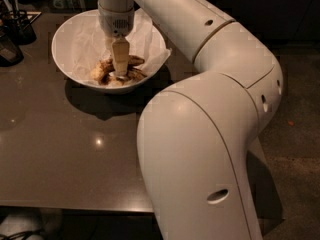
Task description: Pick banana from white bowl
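**Gripper down in the bowl, can't call the grip**

On my feed the gripper [120, 75] points straight down into the white bowl [61, 61], with its tip at the pile of fruit in the bottom. I can't tell from this angle whether it's clamped or loose. It reads as one pale column dropping from the wrist, and the tip blends into the fruit.

The banana [132, 73] is in the bowl, lying low in the middle with the tip right at it. It's dull yellow with lots of brown and partly hidden behind the gripper. Shorter brown-yellow pieces [98, 73] sit bunched right against it on the left, so I can't make out where one ends and the next starts.

The bowl is lined with crumpled white paper [80, 44], and a corner of it pokes out over the right rim. The bowl sits at the back of a dark glossy table [75, 149]. Two dark containers [15, 31] stand near it at the left edge, apart from the bowl.

The arm [210, 134] fills the right half of my view, bending up from the bottom and over to the bowl.
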Available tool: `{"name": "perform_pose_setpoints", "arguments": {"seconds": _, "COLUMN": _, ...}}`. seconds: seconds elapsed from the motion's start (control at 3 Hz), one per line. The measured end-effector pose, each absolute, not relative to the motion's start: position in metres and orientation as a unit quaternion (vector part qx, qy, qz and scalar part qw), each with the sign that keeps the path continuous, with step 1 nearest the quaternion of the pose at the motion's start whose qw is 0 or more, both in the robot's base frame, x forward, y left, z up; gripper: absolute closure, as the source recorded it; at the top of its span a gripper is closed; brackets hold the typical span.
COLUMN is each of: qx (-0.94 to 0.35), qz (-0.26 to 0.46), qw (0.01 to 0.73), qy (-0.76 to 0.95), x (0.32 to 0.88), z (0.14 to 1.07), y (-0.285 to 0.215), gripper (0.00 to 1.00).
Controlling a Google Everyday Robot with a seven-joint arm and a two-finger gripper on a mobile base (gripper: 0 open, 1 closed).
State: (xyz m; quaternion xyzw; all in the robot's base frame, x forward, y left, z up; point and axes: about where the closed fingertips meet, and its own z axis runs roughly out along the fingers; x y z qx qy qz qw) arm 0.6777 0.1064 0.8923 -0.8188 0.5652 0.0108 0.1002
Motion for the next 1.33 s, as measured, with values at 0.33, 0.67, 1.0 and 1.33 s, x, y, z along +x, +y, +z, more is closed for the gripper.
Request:
{"name": "perform_pose_setpoints", "arguments": {"seconds": 0.33, "qx": -0.819, "qz": 0.021, "qw": 0.090, "qy": 0.566, "x": 0.6778, "z": 0.8797, "y": 0.1057, "gripper": 0.33}}
{"name": "perform_pose_setpoints", "arguments": {"seconds": 0.67, "qx": -0.813, "qz": 0.024, "qw": 0.092, "qy": 0.575, "x": 0.6807, "z": 0.8734, "y": 0.1012, "gripper": 0.52}}
{"name": "perform_pose_setpoints", "arguments": {"seconds": 1.0, "qx": -0.813, "qz": 0.024, "qw": 0.092, "qy": 0.575, "x": 0.6807, "z": 0.8734, "y": 0.1012, "gripper": 0.76}}
{"name": "perform_pose_setpoints", "arguments": {"seconds": 1.33, "qx": -0.813, "qz": 0.023, "qw": 0.092, "qy": 0.575, "x": 0.6807, "z": 0.8735, "y": 0.1012, "gripper": 0.98}}
